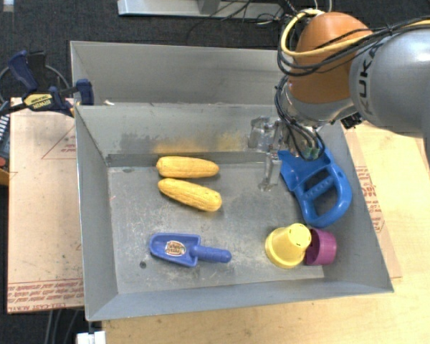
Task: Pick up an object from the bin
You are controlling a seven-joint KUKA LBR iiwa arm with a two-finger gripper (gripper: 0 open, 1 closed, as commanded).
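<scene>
Approach step, as judged: gripper (272, 165) sits low beside large blue scoop (321, 192) (opening not discernible); next move requires centring before closing.

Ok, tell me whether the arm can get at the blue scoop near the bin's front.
Probably yes: the small blue scoop lies alone with nothing on it, apart from the corn cobs and yellow cup.
</scene>
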